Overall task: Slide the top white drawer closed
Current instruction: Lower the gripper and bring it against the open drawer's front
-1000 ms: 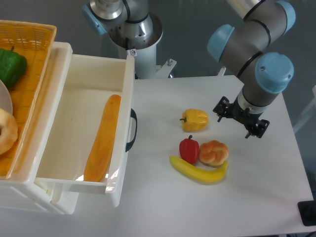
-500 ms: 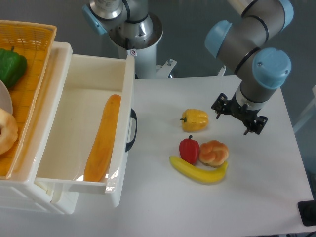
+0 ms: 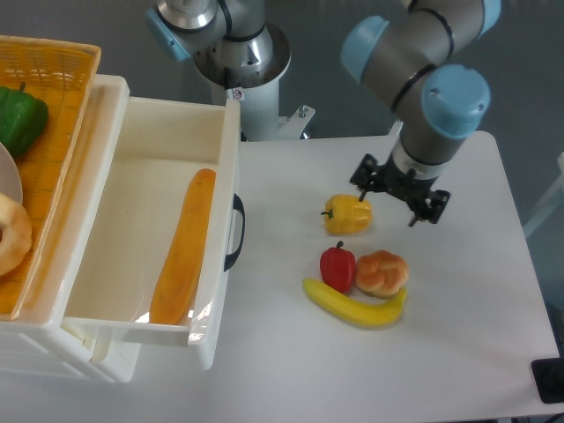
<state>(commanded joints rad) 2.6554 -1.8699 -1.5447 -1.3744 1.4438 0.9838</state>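
Your top white drawer (image 3: 132, 176) stands pulled far out at the left of the worktop (image 3: 291, 370); it looks like stiff, glossy, light plastic, so push flat on the front by its black handle (image 3: 235, 232). The baguette (image 3: 183, 247) inside lies below the rim. Your gripper (image 3: 398, 192), fingers spread and empty, hovers beside the yellow pepper (image 3: 346, 214), which lies between it and the drawer.

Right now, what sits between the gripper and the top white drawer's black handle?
In the fixed camera view, the yellow bell pepper lies just left of the gripper; beyond it, bare white table runs to the top white drawer.
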